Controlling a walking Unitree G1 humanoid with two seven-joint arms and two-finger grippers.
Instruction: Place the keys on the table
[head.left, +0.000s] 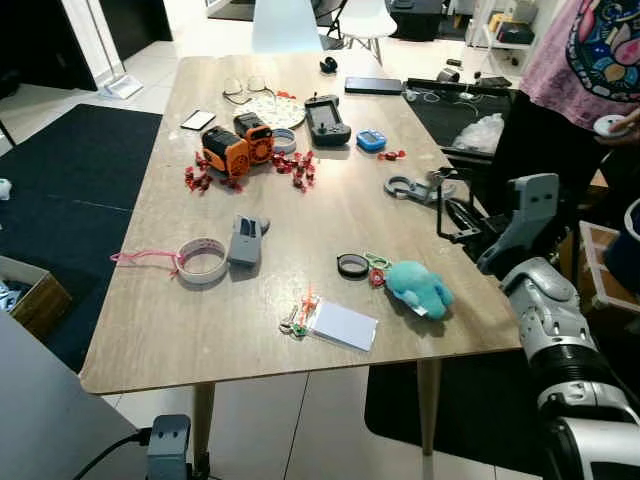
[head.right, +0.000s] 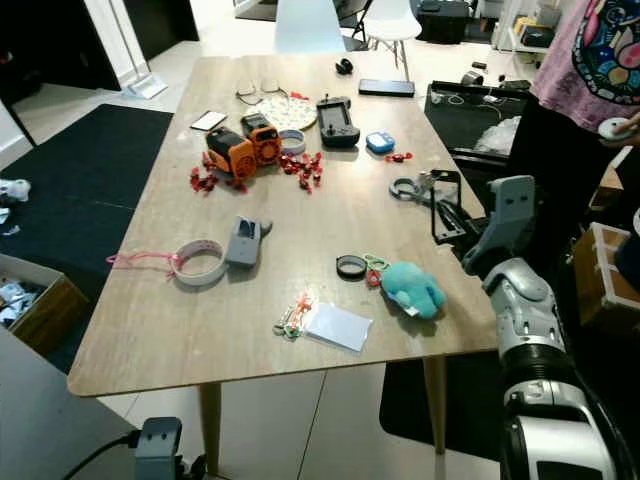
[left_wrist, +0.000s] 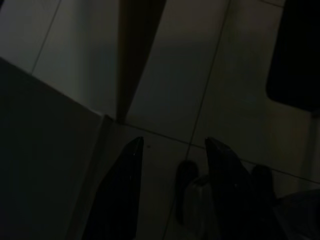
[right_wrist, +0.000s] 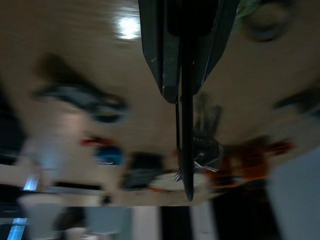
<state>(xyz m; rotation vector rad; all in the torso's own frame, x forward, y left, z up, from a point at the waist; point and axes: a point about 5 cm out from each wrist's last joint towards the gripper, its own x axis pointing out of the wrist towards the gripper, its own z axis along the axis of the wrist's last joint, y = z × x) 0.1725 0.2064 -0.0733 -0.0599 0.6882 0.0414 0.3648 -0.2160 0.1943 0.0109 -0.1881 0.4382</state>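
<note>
Head views: the right end effector (head.right: 447, 212), at right of frame, hangs above the tabletop's (head.right: 330, 250) right edge. Right wrist view: its fingers are pinched on dangling keys (right_wrist: 202, 150), blurred, directly over the wood. Left wrist view: the left end effector (left_wrist: 172, 190) is spread, idle above floor tiles.

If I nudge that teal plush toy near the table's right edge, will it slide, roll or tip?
The teal plush toy looks soft and rounded, so it would probably deform and scoot rather than roll cleanly. It seems light for its size, so a small push may carry it far. It lies close to the table edge, near the right gripper, so an outward push could drop it.
</note>
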